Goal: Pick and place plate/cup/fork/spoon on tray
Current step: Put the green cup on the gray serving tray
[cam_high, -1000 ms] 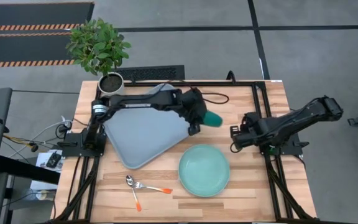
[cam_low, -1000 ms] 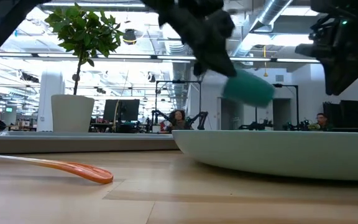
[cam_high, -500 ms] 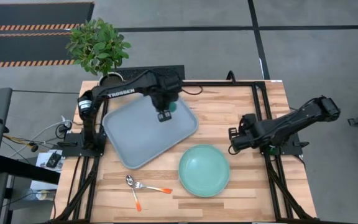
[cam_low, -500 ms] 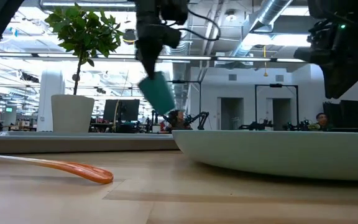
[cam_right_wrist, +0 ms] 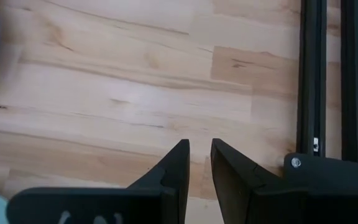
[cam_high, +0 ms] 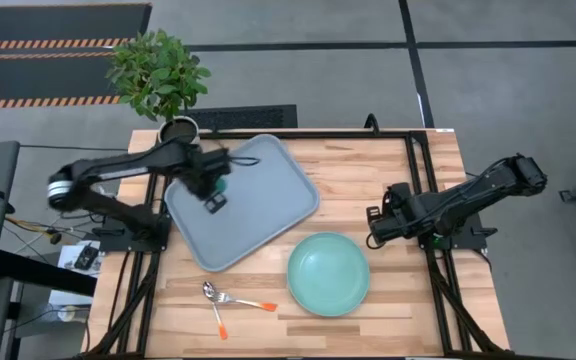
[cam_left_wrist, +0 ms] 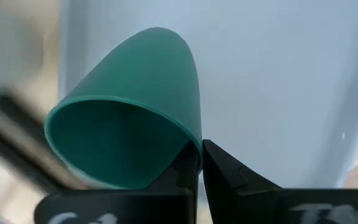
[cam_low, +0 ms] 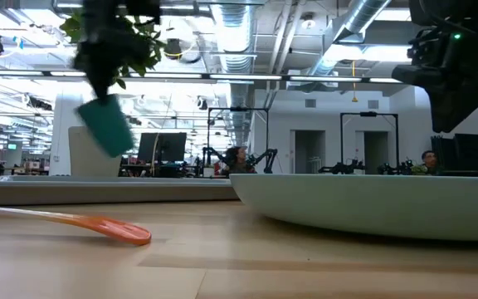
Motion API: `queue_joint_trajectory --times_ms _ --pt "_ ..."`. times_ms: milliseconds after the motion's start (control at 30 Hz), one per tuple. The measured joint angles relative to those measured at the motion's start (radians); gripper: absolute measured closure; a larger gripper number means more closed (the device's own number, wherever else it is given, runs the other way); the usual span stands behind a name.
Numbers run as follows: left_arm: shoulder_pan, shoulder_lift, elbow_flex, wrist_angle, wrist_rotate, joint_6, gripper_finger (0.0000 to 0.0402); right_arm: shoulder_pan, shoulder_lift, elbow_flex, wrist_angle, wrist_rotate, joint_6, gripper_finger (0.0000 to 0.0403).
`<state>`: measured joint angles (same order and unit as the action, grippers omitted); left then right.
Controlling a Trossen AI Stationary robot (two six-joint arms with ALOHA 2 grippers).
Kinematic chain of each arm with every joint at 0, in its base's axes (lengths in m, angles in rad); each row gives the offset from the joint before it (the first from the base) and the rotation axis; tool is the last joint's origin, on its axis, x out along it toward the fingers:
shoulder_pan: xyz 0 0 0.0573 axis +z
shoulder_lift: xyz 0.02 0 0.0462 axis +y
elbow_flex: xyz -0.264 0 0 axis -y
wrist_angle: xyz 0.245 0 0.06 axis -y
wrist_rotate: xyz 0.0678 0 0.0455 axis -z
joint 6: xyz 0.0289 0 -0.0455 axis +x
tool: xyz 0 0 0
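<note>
My left gripper (cam_high: 214,192) is shut on the dark teal cup (cam_high: 224,183) above the left part of the pale grey-blue tray (cam_high: 253,205). In the low view the cup (cam_low: 106,124) hangs tilted, clear of the tray. The mint-green plate (cam_high: 328,273) lies on the table, right of the tray's near corner. A spoon (cam_high: 211,292) and a fork with an orange handle (cam_high: 253,304) lie near the table's front edge. My right gripper (cam_high: 374,226) waits at the right, partly open and empty, over bare wood (cam_right_wrist: 104,93). My left gripper holds the cup by its rim (cam_left_wrist: 194,146), one finger inside the mouth and one outside the wall. The cup is lifted clear above the tray (cam_left_wrist: 278,74) and tilted, its mouth toward the wrist camera.
A potted plant in a white pot (cam_high: 178,131) stands at the table's far left corner, just behind the tray. Black frame rails (cam_high: 423,190) run along the table's right side by my right arm. Bare wood lies between tray and right arm.
My left gripper has carried the cup toward the table's left edge, from beyond the tray's right corner across to above the tray's left part. The cup has stayed in the hold, lifted clear, and its tilt has turned about.
</note>
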<state>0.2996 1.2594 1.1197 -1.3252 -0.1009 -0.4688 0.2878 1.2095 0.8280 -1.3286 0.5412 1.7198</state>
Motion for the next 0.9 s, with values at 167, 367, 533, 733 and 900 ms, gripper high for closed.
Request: queue_joint_trajectory --times_ms 167,367,533,733,900 --pt "0.004 -0.103 -0.13 -0.006 -0.009 -0.117 0.0401 -0.002 0.0 0.0 0.005 0.034 -0.004 0.0312" --pt "0.008 -0.078 -0.198 -0.075 -0.067 -0.139 0.0401 -0.017 0.0 0.0 0.028 0.037 -0.05 0.0312" --pt "0.008 -0.08 -0.241 -0.083 -0.048 -0.154 0.0401 -0.034 0.0 0.0 0.062 0.038 -0.102 0.0312" --pt "0.011 -0.08 -0.242 -0.07 0.0 -0.093 0.0401 -0.042 0.0 0.0 0.065 0.038 -0.106 0.0312" --pt "0.047 -0.08 -0.242 -0.076 0.0 -0.046 0.0401 -0.042 0.0 0.0 0.065 0.039 -0.107 0.0312"
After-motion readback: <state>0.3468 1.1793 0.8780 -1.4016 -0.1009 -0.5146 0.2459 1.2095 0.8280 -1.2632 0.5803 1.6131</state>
